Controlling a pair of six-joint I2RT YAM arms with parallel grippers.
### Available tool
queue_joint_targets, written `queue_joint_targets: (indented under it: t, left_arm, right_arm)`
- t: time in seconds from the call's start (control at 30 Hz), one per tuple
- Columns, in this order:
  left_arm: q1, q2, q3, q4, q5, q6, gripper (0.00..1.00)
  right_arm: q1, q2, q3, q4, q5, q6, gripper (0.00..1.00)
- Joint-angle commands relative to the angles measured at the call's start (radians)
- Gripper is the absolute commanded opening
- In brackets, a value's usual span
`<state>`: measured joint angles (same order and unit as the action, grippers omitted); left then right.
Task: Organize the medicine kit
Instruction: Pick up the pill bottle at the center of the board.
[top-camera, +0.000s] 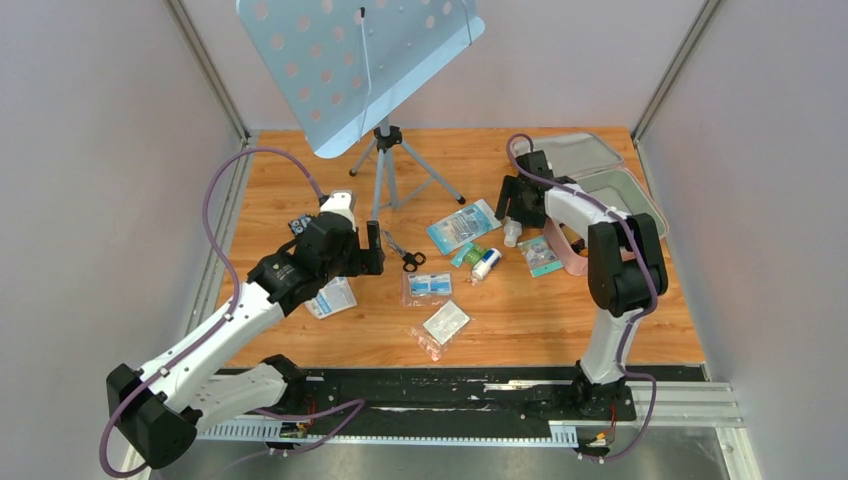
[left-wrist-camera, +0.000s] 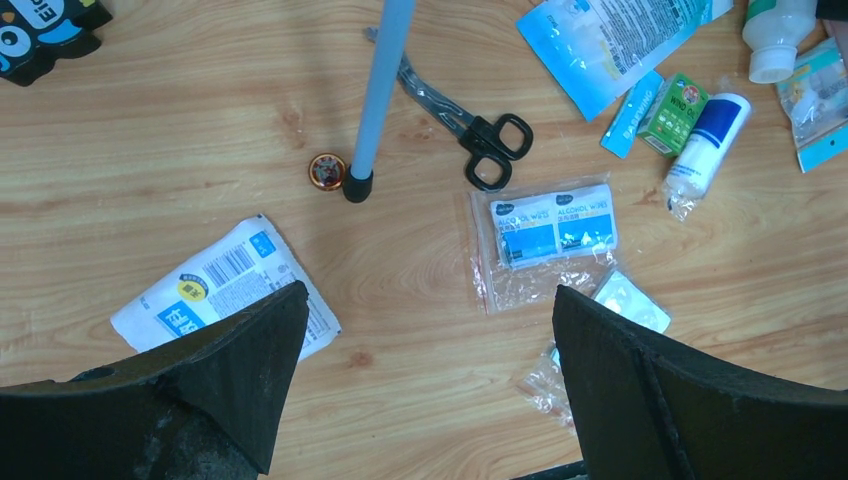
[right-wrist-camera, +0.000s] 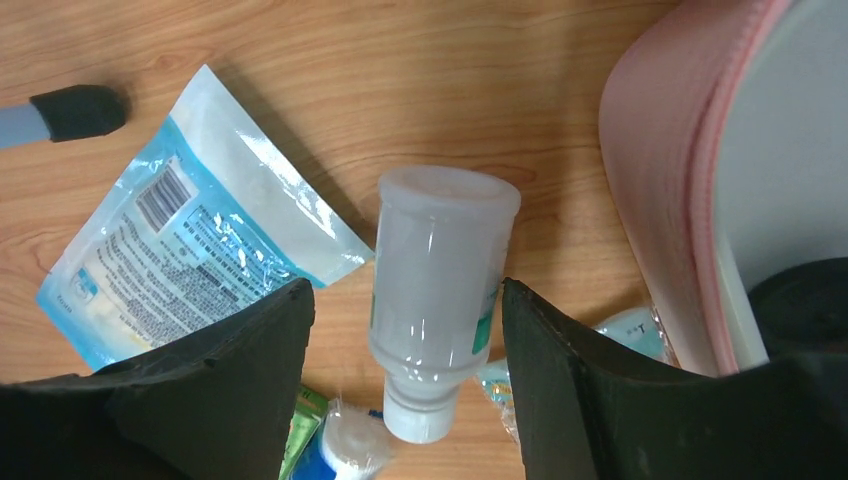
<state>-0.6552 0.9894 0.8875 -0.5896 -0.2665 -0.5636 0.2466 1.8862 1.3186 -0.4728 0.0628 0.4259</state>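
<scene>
Top view: seeing medicine kit (top-camera: 580, 155) lying open at table (top-camera: 520, 330) far right, both grey halves up; from right wrist, its pink wall and part of its pale inside. Right wrist only: reading right gripper (right-wrist-camera: 405, 285) as unclenched, straddling a lying white bottle (right-wrist-camera: 440, 260), gap on one side. Left wrist: finding left gripper (left-wrist-camera: 430, 292) spread wide, empty, near wipes bag (left-wrist-camera: 545, 235); small round tin (left-wrist-camera: 327, 170) not made out from top.

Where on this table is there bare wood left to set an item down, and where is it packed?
Bare wood: the near strip between the clear bags and the right arm's base, and the far stretch between the tripod and the medicine kit. Crowded: the middle, from the scissors to the kit.
</scene>
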Motion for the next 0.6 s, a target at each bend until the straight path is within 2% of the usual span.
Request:
queue_joint_targets:
  t: [0.0, 0.07, 0.3, 0.57]
  left_arm:
    - [-0.004, -0.023, -0.007, -0.001, -0.024, -0.016, 1.0]
    - [-0.004, -0.023, -0.005, -0.002, -0.025, -0.016, 1.0]
    - [-0.004, -0.017, -0.002, 0.001, -0.024, -0.015, 1.0]
    - [-0.005, 0.005, 0.001, 0.021, -0.008, -0.011, 1.0]
  right_arm:
    - [-0.005, 0.044, 0.06, 0.021, 0.007, 0.01, 0.67]
    - [-0.006, 0.06, 0.07, 0.021, 0.004, 0.007, 0.65]
    - [-0.004, 0.028, 0.074, 0.02, -0.006, -0.006, 0.4]
    - [-0.004, -0.202, 0.05, 0.016, 0.013, -0.07, 0.36]
